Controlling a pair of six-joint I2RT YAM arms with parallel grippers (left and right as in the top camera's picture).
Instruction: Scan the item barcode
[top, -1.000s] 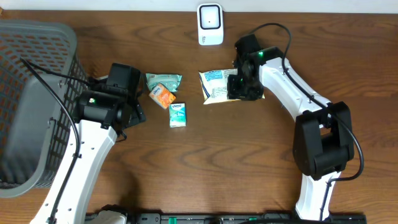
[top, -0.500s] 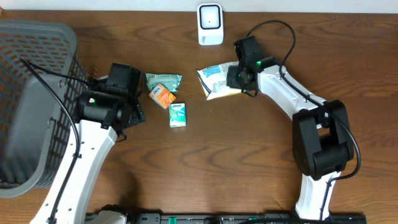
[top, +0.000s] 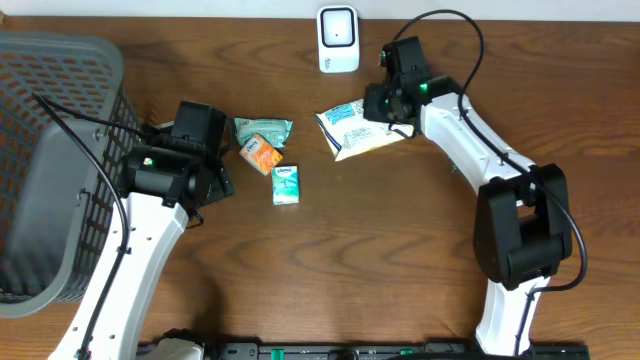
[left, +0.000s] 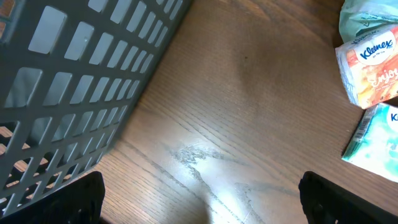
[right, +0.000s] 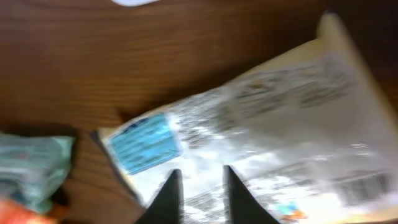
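With the right gripper nearly closed above the white packet near the scanner, presenting is not under way; next its barcode must face the window, while the left gripper idles wide open.

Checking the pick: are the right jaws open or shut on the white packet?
Slightly open above the white packet: right gripper fingertips are clear of its film.

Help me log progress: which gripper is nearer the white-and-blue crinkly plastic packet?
Right. The right gripper is over the packet; the left gripper hangs well apart, beside the grey mesh basket.
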